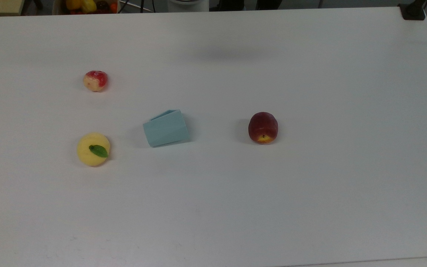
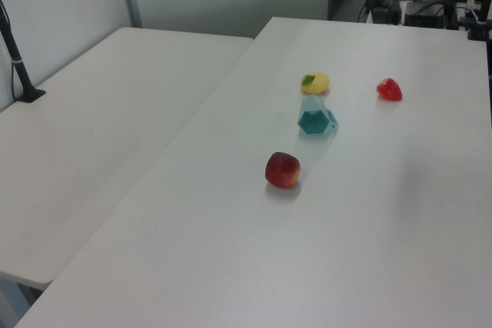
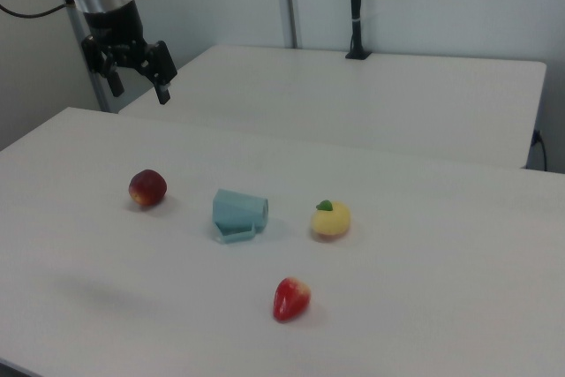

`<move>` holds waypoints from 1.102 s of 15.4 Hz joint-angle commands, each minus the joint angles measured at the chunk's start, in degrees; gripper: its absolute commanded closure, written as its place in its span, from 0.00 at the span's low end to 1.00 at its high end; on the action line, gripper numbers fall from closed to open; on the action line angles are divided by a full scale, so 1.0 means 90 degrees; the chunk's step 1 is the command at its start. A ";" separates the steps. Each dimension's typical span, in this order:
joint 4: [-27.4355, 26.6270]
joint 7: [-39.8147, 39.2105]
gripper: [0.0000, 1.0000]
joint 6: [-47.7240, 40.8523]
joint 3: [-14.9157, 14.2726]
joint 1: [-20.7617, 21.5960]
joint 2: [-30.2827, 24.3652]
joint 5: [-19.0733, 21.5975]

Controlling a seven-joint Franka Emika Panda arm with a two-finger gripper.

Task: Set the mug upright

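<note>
Top view: one mug (image 1: 166, 128) lies on its side at centre frame on the table (image 1: 310, 185); I'd grip its rim and tip it onto the narrower base. Left view: three fruits, one mug (image 2: 317, 120) centre-right. Right view: the gripper (image 3: 136, 75) hangs upper left, fingers (image 3: 163, 92) spread open, well apart from the mug (image 3: 237, 214).

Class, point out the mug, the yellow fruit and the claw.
mug (image 1: 166, 128), top view, on its faceted side wall.
yellow fruit (image 1: 93, 149), top view, beside its green leaf.
claw (image 3: 138, 78), right view, midway between its spread fingertips.
</note>
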 commanded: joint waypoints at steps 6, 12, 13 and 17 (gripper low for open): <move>-0.0171 -0.0125 0.00 0.0077 -0.0042 0.0041 -0.0146 -0.0056; -0.0171 -0.0095 0.00 0.0067 -0.0042 0.0041 -0.0156 -0.0056; -0.0171 -0.0105 0.00 0.0048 -0.0042 0.0041 -0.0156 -0.0056; -0.0122 -0.0047 0.00 0.0028 0.0026 0.0071 -0.0088 -0.0085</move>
